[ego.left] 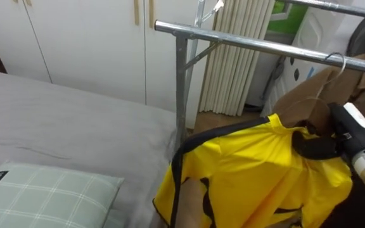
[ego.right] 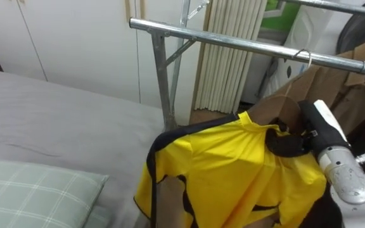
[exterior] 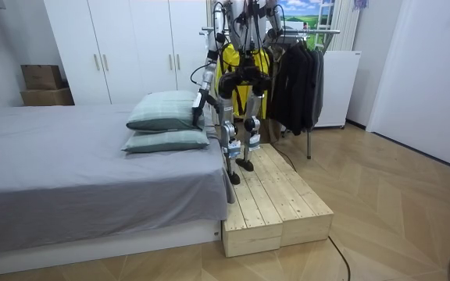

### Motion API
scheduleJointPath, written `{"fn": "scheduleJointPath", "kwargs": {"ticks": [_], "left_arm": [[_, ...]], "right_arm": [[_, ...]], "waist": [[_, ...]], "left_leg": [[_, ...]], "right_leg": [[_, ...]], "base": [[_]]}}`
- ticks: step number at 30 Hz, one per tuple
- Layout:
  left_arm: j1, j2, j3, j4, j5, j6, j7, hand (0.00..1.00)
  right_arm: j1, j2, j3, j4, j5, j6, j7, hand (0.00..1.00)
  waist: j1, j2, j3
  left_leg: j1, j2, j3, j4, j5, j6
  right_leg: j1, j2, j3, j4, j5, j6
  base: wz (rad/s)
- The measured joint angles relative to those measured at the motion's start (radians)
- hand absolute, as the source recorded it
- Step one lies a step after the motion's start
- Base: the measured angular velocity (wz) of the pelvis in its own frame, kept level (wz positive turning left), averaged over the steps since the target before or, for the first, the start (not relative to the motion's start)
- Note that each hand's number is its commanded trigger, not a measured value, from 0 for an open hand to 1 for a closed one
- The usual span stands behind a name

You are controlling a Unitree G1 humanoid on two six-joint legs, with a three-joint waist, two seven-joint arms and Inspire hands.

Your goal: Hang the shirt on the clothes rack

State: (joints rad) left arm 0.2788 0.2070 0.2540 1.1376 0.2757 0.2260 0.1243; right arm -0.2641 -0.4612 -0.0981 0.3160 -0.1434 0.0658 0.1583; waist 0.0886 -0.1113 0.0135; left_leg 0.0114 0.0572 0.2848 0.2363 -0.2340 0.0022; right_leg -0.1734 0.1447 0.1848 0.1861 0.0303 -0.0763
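As the robot stands on a low wooden platform point(exterior: 276, 199) between the bed point(ego.left: 62, 126) and the clothes rack point(ego.left: 265, 45), it faces the rack with its back toward the room view.

The yellow shirt point(ego.left: 252, 171) with dark trim is on a wooden hanger point(ego.left: 296, 104). It hangs just below the metal rail of the rack, near the upright post. The metal hook of the hanger reaches up to the height of the rail. I cannot tell if it already rests on it.

The right hand point(ego.left: 322, 147) comes in from the right side and lies at the collar of the shirt, touching the cloth there. Its fingers are clamped shut at the collar.

The left hand point(exterior: 199, 104) hangs low at the robot's side, near the two pillows point(exterior: 166, 125) stacked on the bed. Its fingers are wide open.

One green checked pillow lies on the grey cover, in the lower left corner of the eye views. Dark clothes point(exterior: 295, 78) hang further along the rail, and white wardrobes point(ego.left: 75, 44) stand behind the bed.
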Motion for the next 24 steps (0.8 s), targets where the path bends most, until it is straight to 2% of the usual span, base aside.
{"fn": "scheduleJointPath", "kwargs": {"ticks": [5, 8, 16, 22, 24], "left_arm": [[0.005, 0.005, -0.003, -0.013, 0.0, -0.005, -0.002, 0.0], [0.026, 0.007, -0.003, -0.028, 0.0, -0.008, -0.01, 0.0], [0.032, 0.01, -0.004, -0.038, -0.002, -0.015, -0.011, 0.0], [0.038, 0.012, -0.003, -0.038, 0.0, -0.021, -0.011, 0.0], [0.041, 0.012, -0.002, -0.038, 0.0, -0.028, -0.011, 0.0]], "right_arm": [[-0.015, -0.001, 0.004, 0.085, 0.037, -0.001, 0.014, 1.0], [-0.052, -0.01, 0.041, 0.202, 0.097, 0.0, 0.039, 1.0], [-0.165, -0.016, 0.088, 0.387, 0.108, 0.0, 0.114, 1.0], [-0.228, -0.021, 0.111, 0.418, 0.102, 0.0, 0.123, 1.0], [-0.243, -0.034, 0.111, 0.418, 0.098, 0.0, 0.122, 1.0]], "waist": [[0.004, -0.004, 0.0009], [0.004, -0.007, 0.0023], [0.004, -0.012, 0.0016], [0.005, -0.016, -0.0006], [0.007, -0.016, -0.0011]], "left_leg": [[0.0, -0.001, -0.015, 0.001, 0.0, -0.001], [0.017, -0.001, -0.022, -0.001, 0.0, -0.001], [0.014, 0.0, -0.037, -0.004, 0.002, -0.002], [0.016, 0.0, -0.04, -0.016, 0.008, -0.01], [0.016, 0.0, -0.042, -0.015, 0.008, -0.011]], "right_leg": [[0.002, -0.001, -0.009, 0.002, -0.003, -0.002], [0.016, -0.001, -0.011, 0.005, -0.011, -0.004], [0.018, 0.0, -0.024, 0.004, -0.015, -0.009], [0.017, 0.001, -0.027, 0.004, -0.017, -0.012], [0.018, -0.001, -0.033, 0.004, -0.014, -0.017]], "base": [[0.06], [0.06], [0.05], [0.01], [0.02]]}}
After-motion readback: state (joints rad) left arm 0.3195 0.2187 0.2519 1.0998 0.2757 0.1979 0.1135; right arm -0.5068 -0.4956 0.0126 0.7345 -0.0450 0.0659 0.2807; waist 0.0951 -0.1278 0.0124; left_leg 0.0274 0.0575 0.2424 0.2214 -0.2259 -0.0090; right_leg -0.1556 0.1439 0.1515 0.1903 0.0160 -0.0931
